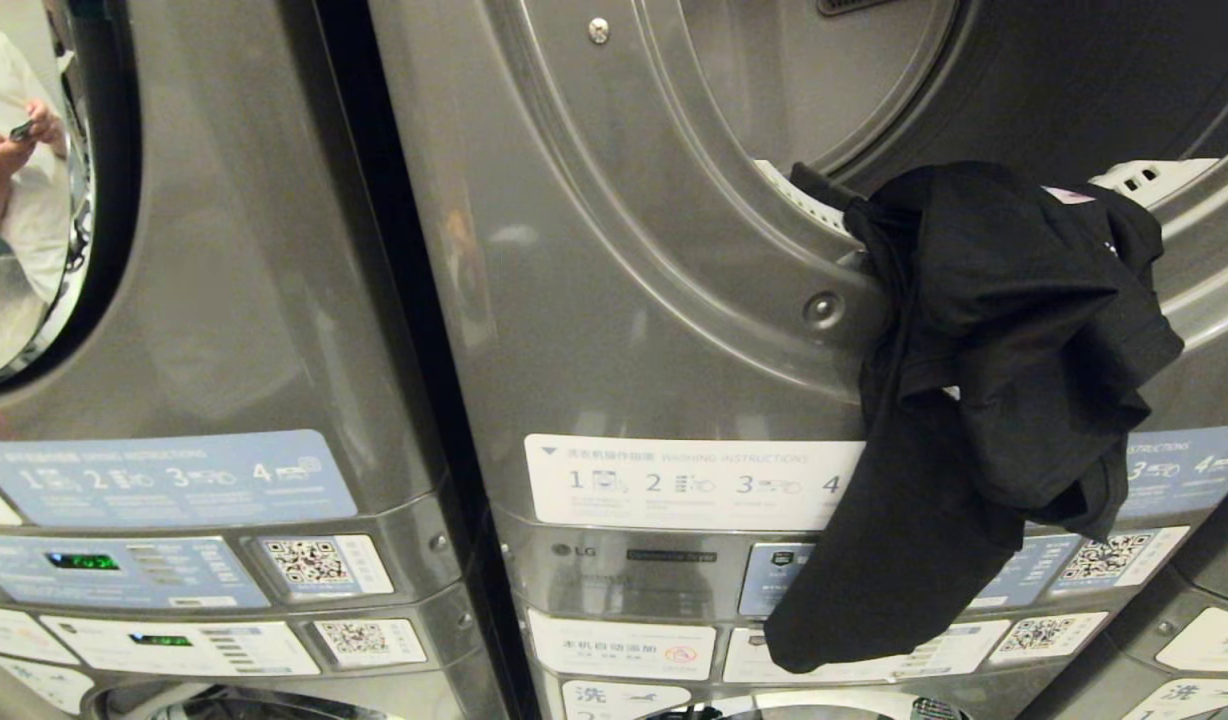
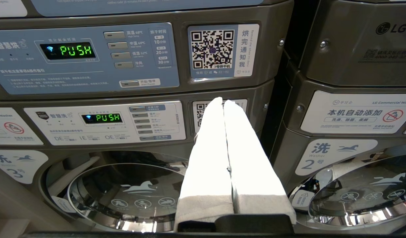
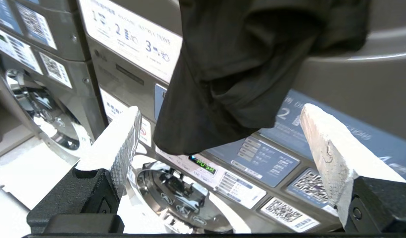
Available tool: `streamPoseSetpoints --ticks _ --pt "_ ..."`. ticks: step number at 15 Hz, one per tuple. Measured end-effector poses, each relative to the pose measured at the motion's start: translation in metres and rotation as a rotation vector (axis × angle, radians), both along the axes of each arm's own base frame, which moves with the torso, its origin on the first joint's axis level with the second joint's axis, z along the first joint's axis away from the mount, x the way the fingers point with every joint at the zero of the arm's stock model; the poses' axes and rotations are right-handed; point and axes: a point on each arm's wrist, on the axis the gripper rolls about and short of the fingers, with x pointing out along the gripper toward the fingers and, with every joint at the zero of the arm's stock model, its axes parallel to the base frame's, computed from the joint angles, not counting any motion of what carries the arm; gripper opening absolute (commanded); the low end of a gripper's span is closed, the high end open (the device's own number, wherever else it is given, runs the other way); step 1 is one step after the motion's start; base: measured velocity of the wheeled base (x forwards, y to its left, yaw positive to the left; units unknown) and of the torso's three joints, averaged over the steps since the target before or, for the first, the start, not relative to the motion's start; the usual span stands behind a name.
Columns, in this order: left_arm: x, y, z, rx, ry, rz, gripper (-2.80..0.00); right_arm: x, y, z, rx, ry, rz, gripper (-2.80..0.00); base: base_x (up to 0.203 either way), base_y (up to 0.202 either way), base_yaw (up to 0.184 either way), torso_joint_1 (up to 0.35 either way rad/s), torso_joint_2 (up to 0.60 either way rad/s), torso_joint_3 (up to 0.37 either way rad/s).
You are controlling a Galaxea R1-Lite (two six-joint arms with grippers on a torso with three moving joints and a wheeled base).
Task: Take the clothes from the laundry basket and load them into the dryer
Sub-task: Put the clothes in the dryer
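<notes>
Garment: crumpled black cloth garment hangs over the lower rim of the open round mouth of the grey steel dryer; upper part lies on the rim, the long tail droops down the front panel, covering part of the white instruction sticker and reaching the lower label rows.
Right hand: right hand sits below and in front of the hanging cloth, released, white padded fingers spread wide with nothing between them; cloth's lower edge hangs above the gap, not touching either finger as far as I can see.
Left hand: left hand clenched, its two white pads pressed together, empty, pointed at the control panels of the neighbouring stacked machine; green displays read PUSH.
Bystander: a person's reflection shows in the round door glass at far left, hands raised holding a small dark object.
</notes>
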Motion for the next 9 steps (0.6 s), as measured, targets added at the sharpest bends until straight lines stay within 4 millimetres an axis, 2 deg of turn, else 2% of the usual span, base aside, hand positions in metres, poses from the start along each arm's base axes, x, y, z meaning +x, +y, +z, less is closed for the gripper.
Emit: streamPoseSetpoints --ticks 5,9 --pt "0.000 0.000 0.000 0.001 0.000 0.000 -2.80 0.021 0.013 -0.011 -0.040 0.108 -0.019 0.00 0.000 0.000 0.000 0.000 0.00 0.000" --pt "0.000 0.000 0.000 0.002 0.000 -0.001 -2.80 0.045 0.027 -0.011 -0.046 0.148 -0.065 0.00 0.000 0.000 0.000 0.000 0.00 0.000"
